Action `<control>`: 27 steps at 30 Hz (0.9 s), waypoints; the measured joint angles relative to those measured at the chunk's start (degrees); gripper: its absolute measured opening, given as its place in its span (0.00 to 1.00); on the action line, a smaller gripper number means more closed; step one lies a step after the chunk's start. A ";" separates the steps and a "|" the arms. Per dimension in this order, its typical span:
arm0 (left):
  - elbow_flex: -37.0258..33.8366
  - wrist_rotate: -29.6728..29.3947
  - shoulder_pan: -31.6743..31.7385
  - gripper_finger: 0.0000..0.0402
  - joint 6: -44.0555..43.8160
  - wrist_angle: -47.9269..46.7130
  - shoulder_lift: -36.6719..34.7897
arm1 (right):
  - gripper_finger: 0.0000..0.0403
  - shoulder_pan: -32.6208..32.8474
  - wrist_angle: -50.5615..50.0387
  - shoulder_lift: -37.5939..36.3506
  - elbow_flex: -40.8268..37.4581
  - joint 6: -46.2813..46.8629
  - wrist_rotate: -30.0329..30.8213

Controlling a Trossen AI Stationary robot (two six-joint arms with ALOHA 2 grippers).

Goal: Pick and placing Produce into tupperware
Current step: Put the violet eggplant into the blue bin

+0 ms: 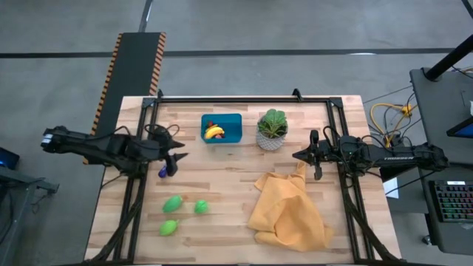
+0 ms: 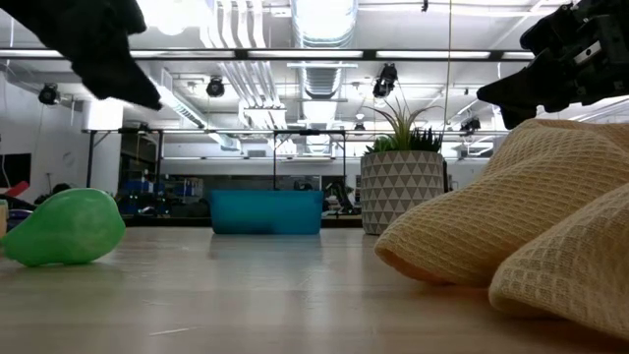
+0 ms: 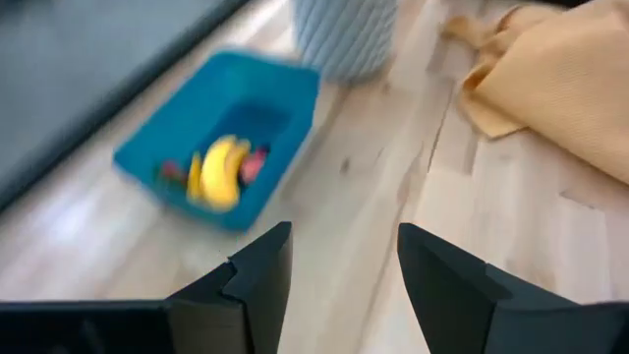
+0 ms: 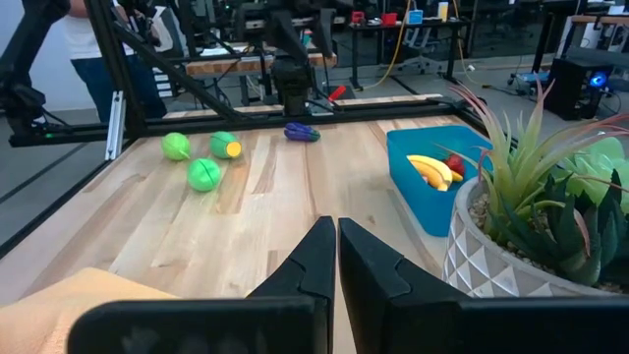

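The teal tupperware (image 1: pixel 230 136) (image 3: pixel 147 147) sits near the table's far edge with the yellow banana (image 1: pixel 214 132) (image 3: pixel 218 172) and small red pieces in it. Three green pieces (image 1: pixel 172 203) (image 1: pixel 201 207) (image 1: pixel 169 227) lie on the near-left part of the table. A purple piece (image 1: pixel 162 171) (image 4: pixel 302 132) lies just near of my left gripper (image 1: pixel 177 153) (image 3: pixel 344 265), which is open, raised above the table and aimed toward the tupperware. My right gripper (image 1: pixel 298 155) (image 4: pixel 336 246) is shut and hovers at the right, near the plant pot.
A white patterned pot with a green plant (image 1: pixel 272 131) (image 2: pixel 401 192) stands right of the tupperware. A crumpled yellow cloth (image 1: pixel 288 210) (image 2: pixel 511 226) covers the near-right table. Black frame rails run along the left, right and far edges. Bare wood lies in the middle.
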 joint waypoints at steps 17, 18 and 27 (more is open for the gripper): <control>9.44 6.61 0.00 0.43 -43.75 -39.58 25.50 | 0.02 0.00 0.00 0.01 0.00 0.00 0.01; 9.41 7.68 0.00 0.43 -44.65 -40.66 27.05 | 0.02 -0.01 0.00 -0.01 0.00 0.00 0.01; 8.87 9.81 0.00 0.43 -44.60 -40.38 36.31 | 0.02 -0.01 0.02 0.01 0.00 0.00 0.01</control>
